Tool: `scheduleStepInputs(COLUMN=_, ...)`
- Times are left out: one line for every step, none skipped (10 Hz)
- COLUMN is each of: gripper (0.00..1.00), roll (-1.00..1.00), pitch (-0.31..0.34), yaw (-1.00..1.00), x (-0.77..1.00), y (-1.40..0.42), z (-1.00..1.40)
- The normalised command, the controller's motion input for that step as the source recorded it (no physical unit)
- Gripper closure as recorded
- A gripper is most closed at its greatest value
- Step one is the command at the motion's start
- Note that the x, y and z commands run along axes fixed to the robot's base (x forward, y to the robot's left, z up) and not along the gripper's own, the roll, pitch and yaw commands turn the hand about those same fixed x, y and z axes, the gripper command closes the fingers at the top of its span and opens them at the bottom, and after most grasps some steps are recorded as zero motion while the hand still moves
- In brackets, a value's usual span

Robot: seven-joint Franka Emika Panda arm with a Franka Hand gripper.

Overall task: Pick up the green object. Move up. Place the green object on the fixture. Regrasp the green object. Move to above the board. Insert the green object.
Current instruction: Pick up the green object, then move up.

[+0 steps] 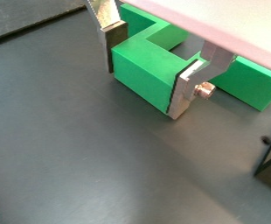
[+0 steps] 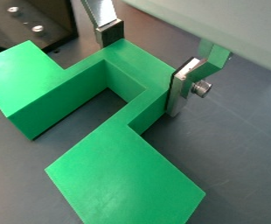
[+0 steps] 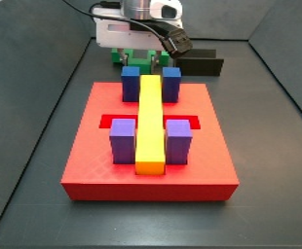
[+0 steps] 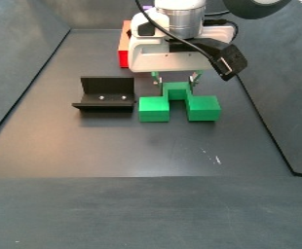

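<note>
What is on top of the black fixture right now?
Nothing: the fixture stands bare, only screw holes showing on its base plate. The green object lies on the floor beside it, with the gripper straddling its middle bar. The fixture's far side is hidden.

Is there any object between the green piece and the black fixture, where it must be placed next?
Nothing visible stands between them. In a side view the bright green notched piece lies on the dark floor, apart from the black angled fixture, with bare floor in the gap. The gripper is down at the piece, jaws astride one wall of it.
</note>
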Motion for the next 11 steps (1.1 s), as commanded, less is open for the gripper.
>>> scheduleStepInputs(gripper=1.00, roll=0.00, pitch=0.000, yaw=0.00, x=0.00, y=0.00, z=0.00)
scheduleStepInputs(gripper=1.00, roll=0.00, pitch=0.000, yaw=0.00, x=0.00, y=0.00, z=0.00)
scheduleStepInputs(gripper=1.00, roll=0.00, pitch=0.000, yaw=0.00, x=0.00, y=0.00, z=0.00)
scheduleStepInputs(gripper=1.00, roll=0.00, pitch=0.000, yaw=0.00, x=0.00, y=0.00, z=0.00)
scheduleStepInputs(gripper=1.00, roll=0.00, pitch=0.000, yaw=0.00, x=0.00, y=0.00, z=0.00)
scheduleStepInputs(gripper=1.00, roll=0.00, pitch=0.000, yaw=0.00, x=0.00, y=0.00, z=0.00)
scheduleStepInputs(gripper=1.00, roll=0.00, pitch=0.000, yaw=0.00, x=0.00, y=0.00, z=0.00)
scheduleStepInputs(gripper=1.00, roll=0.00, pitch=0.000, yaw=0.00, x=0.00, y=0.00, z=0.83)
scheduleStepInputs(gripper=1.00, roll=0.00, pitch=0.077, yaw=0.04, x=-0.11, y=-0.03, z=0.77)
scheduleStepInputs(gripper=1.00, roll=-0.01, pitch=0.088, yaw=0.05, x=-0.13, y=-0.03, z=0.58)
scheduleStepInputs(gripper=1.00, roll=-0.02, pitch=0.050, yaw=0.03, x=-0.07, y=-0.02, z=0.30)
